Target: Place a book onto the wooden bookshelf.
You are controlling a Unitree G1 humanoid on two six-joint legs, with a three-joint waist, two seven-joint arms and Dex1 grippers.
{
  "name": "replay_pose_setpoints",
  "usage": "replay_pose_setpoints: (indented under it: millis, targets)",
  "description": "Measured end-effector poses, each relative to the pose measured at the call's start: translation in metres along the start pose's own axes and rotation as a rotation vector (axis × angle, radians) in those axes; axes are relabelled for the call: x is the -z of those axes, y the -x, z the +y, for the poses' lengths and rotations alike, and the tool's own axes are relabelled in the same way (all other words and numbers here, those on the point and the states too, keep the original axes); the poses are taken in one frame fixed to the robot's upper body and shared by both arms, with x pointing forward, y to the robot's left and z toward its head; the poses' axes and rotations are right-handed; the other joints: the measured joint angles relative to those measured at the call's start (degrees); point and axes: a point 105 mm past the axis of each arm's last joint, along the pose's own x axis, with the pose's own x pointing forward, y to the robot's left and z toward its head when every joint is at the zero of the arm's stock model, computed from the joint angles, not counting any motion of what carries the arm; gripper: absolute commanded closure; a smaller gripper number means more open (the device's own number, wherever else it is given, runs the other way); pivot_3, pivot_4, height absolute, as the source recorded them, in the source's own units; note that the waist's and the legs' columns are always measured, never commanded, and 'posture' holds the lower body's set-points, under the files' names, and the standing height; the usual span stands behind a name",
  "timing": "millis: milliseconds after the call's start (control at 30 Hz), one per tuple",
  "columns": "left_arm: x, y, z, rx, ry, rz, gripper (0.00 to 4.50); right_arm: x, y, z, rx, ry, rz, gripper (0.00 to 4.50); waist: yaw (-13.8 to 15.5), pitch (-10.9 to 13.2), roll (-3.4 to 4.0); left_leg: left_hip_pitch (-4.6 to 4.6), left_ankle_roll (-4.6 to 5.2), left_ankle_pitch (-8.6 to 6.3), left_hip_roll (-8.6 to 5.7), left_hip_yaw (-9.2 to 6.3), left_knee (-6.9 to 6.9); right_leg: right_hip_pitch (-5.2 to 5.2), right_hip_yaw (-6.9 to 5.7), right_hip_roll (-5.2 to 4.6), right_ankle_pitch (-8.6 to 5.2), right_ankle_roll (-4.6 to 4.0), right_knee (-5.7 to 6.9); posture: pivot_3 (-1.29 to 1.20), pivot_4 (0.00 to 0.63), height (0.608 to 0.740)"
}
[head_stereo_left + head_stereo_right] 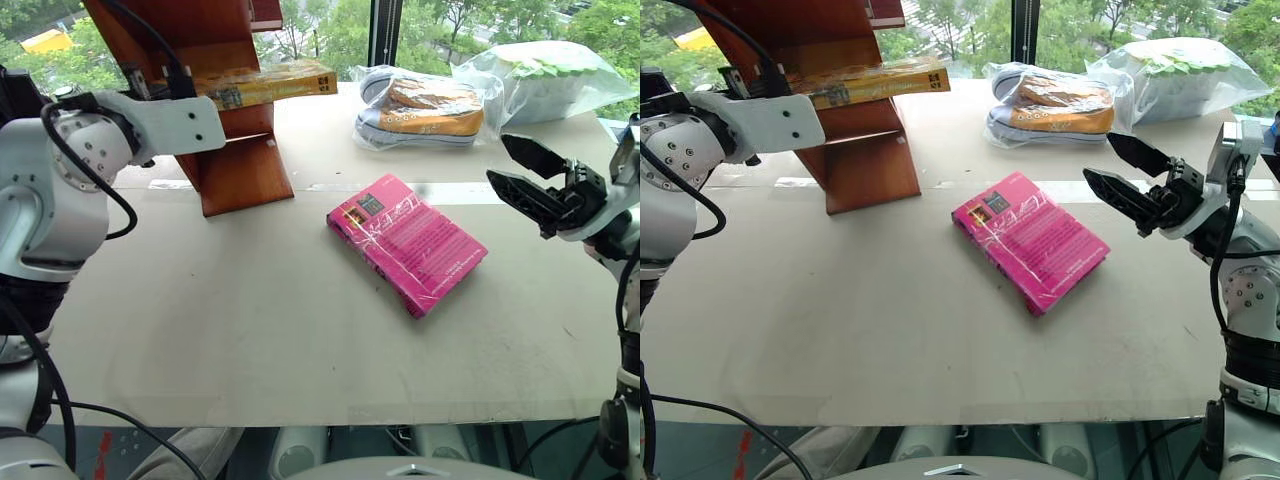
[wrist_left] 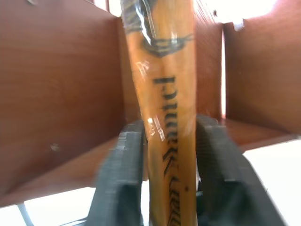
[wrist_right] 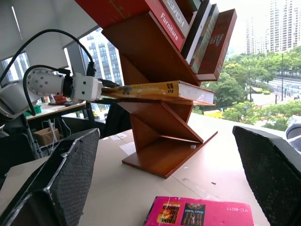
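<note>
Left wrist view: left gripper (image 2: 170, 176) straddled the book (image 2: 164, 117), contact unclear. Head views: book on wooden bookshelf (image 1: 240, 165); right gripper (image 1: 1127, 177) spread.

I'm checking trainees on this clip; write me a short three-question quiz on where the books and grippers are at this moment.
1. True or false: the yellow-orange book lies flat on a ledge of the wooden bookshelf.
2. Which thing lies on the table between the two arms? A) bagged sneakers B) the magenta-pink book C) a mug
3. Fill in: the left gripper has one finger on each side of the book's ____.

Key:
1. True; its far end juts past the ledge.
2. B, the magenta-pink book; the bagged sneakers sit further back.
3. Spine. The right gripper is open, holding nothing.
</note>
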Motion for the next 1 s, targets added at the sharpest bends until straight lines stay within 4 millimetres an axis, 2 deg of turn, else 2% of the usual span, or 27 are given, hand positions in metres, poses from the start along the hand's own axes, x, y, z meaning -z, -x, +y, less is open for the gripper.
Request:
replay_pose_setpoints:
  millis: [33, 100, 233, 400, 533, 600, 667, 733, 867, 900, 967, 1000]
  targets:
    - [0.003, 0.001, 0.001, -0.003, 0.007, 0.014, 1.06, 0.001, 0.001, 0.0, 0.004, 0.001, 0.001, 0.0, -0.01, 0.0, 0.0, 0.0, 0.0, 0.0, 0.0, 0.0, 0.0, 0.0, 0.0, 0.0, 0.0, 0.0, 0.0, 0.0, 0.15, 0.693]
    - [0.011, 0.004, 0.004, -0.014, 0.02, 0.049, 0.04, 0.001, 0.002, 0.0, 0.007, 0.004, 0.001, 0.0, -0.03, 0.0, 0.0, 0.0, 0.0, 0.0, 0.0, 0.0, 0.0, 0.0, 0.0, 0.0, 0.0, 0.0, 0.0, 0.0, 0.15, 0.693]
    - [0.02, 0.011, 0.005, -0.025, 0.045, 0.098, 0.04, 0.002, 0.003, 0.0, 0.003, 0.012, 0.006, 0.0, 0.02, 0.0, 0.0, 0.01, 0.0, 0.0, 0.0, 0.0, 0.01, 0.0, 0.0, 0.0, 0.0, 0.0, 0.01, 0.0, 0.15, 0.693]
    - [0.017, 0.022, 0.006, -0.051, 0.086, 0.105, 0.04, 0.004, 0.004, -0.001, 0.006, 0.013, 0.013, 0.0, 0.12, 0.0, 0.0, 0.0, 0.0, 0.0, 0.0, -0.02, 0.02, 0.01, 0.0, 0.0, 0.0, 0.0, 0.02, 0.0, 0.15, 0.693]
    - [-0.005, 0.03, 0.012, -0.129, 0.173, 0.012, 0.04, 0.009, 0.01, -0.003, 0.015, 0.014, 0.035, 0.0, 0.26, -0.02, 0.0, 0.0, 0.0, 0.0, -0.02, -0.02, 0.05, 0.04, 0.01, -0.02, 0.01, 0.0, 0.0, 0.0, 0.15, 0.693]
    - [-0.029, 0.035, 0.005, -0.143, 0.239, -0.095, 0.04, 0.018, 0.019, -0.003, 0.032, 0.017, 0.077, 0.0, 0.29, -0.04, -0.01, -0.01, 0.0, 0.0, -0.03, -0.03, 0.08, 0.07, 0.01, -0.04, 0.01, 0.0, -0.01, 0.0, 0.15, 0.693]
    - [-0.05, 0.037, -0.019, -0.092, 0.338, -0.193, 0.04, 0.03, 0.032, -0.004, 0.054, 0.029, 0.135, 0.0, 0.15, -0.04, 0.01, 0.04, 0.0, 0.0, -0.04, -0.01, 0.09, 0.09, 0.1, -0.04, 0.01, 0.0, 0.0, 0.0, 0.15, 0.693]
    - [-0.063, 0.036, -0.053, 0.001, 0.509, -0.247, 0.04, 0.044, 0.049, -0.008, 0.092, 0.048, 0.208, 0.0, 0.01, -0.06, 0.02, 0.13, 0.0, 0.0, -0.03, -0.02, 0.11, 0.14, 0.16, -0.03, 0.01, 0.01, 0.05, 0.0, 0.15, 0.693]
    - [-0.086, 0.047, -0.16, 0.329, 0.939, -0.26, 0.04, 0.082, 0.09, -0.017, 0.211, 0.073, 0.355, 0.0, -0.54, -0.07, -0.02, 0.18, 0.0, 0.0, 0.02, -0.11, 0.16, 0.12, 0.21, 0.02, 0.01, 0.0, 0.14, 0.0, 0.15, 0.693]
    - [-0.086, 0.051, -0.177, 0.383, 0.98, -0.242, 0.04, 0.088, 0.097, -0.019, 0.232, 0.077, 0.375, 0.0, -0.59, -0.06, -0.02, 0.2, 0.0, 0.0, 0.05, -0.13, 0.17, 0.12, 0.2, 0.05, 0.02, -0.01, 0.15, 0.0, 0.15, 0.693]
    - [-0.082, 0.061, -0.198, 0.439, 0.973, -0.209, 0.04, 0.096, 0.11, -0.021, 0.267, 0.111, 0.421, 0.0, -0.62, -0.09, 0.03, 0.31, 0.0, 0.01, 0.06, -0.13, 0.17, 0.18, 0.15, 0.11, 0.01, -0.02, 0.19, 0.0, 0.15, 0.693]
    - [-0.082, 0.062, -0.201, 0.433, 1.027, -0.214, 0.04, 0.1, 0.116, -0.023, 0.285, 0.128, 0.447, 0.0, -0.51, -0.14, 0.1, 0.37, -0.01, 0.02, 0.06, -0.15, 0.17, 0.22, 0.14, 0.12, -0.16, -0.16, 0.17, 0.0, 0.15, 0.693]
